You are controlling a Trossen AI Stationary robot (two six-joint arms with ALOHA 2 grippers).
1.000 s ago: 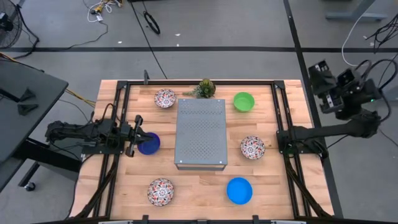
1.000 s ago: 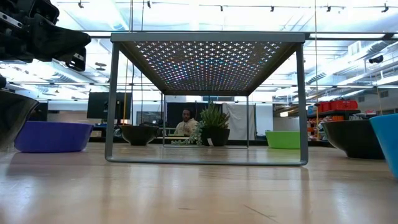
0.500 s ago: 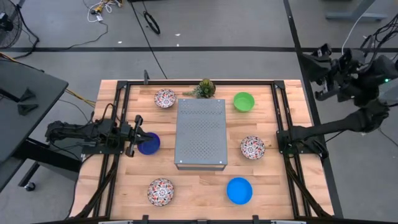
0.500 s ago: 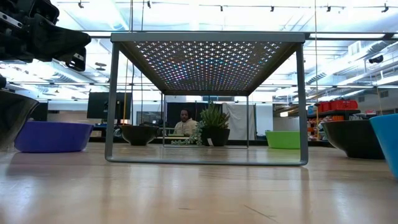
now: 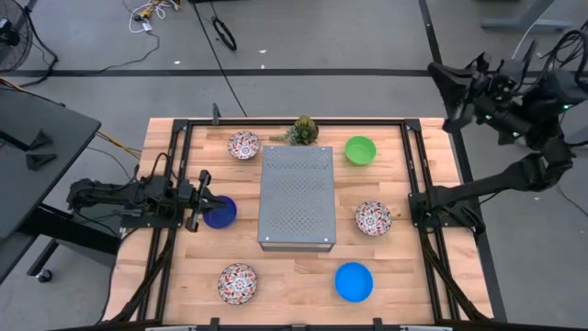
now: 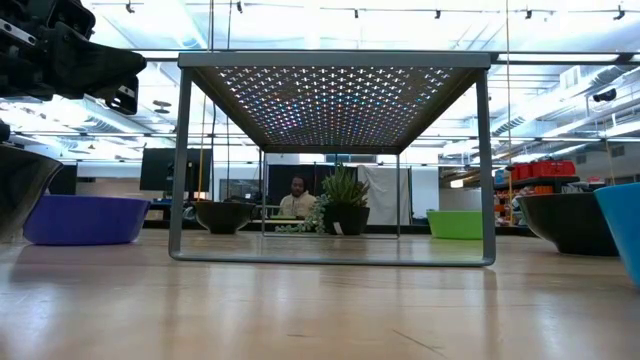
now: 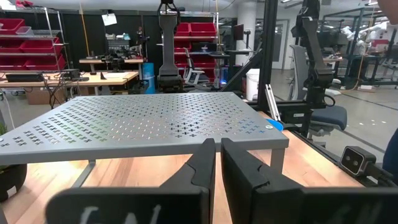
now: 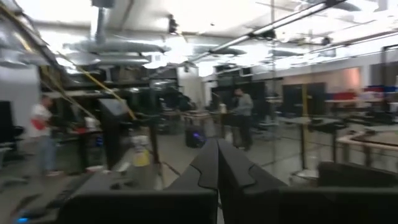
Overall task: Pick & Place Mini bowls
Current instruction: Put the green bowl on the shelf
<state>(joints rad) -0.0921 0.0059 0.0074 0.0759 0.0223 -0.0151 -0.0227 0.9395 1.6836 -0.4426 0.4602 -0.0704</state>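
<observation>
At the table's left edge my left gripper sat nearly closed, empty, beside the dark blue bowl. I judged it light, stiff and slick, best pinched over its rim. Off the table's far right, my right gripper was pressed together.

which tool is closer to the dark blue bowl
Left. The left tool sits right at the dark blue bowl, at its edge on the table's left side. The right tool is raised beyond the table's far right corner.

Bright overhead lighting; blurred right wrist view.
</observation>
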